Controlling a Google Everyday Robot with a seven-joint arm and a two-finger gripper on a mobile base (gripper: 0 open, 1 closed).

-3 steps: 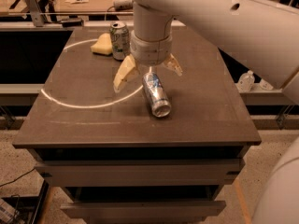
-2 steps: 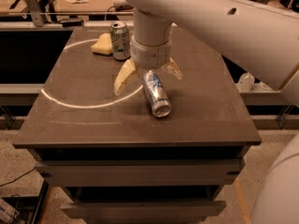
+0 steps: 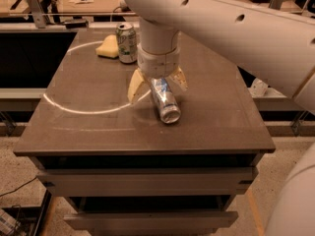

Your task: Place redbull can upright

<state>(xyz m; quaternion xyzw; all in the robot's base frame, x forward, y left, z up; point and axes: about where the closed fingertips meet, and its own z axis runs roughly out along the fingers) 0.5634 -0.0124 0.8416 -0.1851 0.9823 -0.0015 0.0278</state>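
The redbull can [image 3: 166, 102] is slim and silver with blue panels. It lies on its side on the dark table top [image 3: 93, 132], its end facing the front edge. My gripper [image 3: 157, 85] hangs from the white arm straight above the can's far end. Its two pale fingers [image 3: 134, 89] are spread and stand on either side of the can, closing on it. The can's far end is hidden under the wrist.
A wider white-and-green can [image 3: 126, 42] stands upright at the back of the table beside a yellow sponge [image 3: 108, 47]. A white arc [image 3: 88, 109] is marked on the table top. The table's edges drop off at front, left and right. Desks stand behind.
My gripper has come down slightly around the far end of the lying can. The can has stayed in place on its side.
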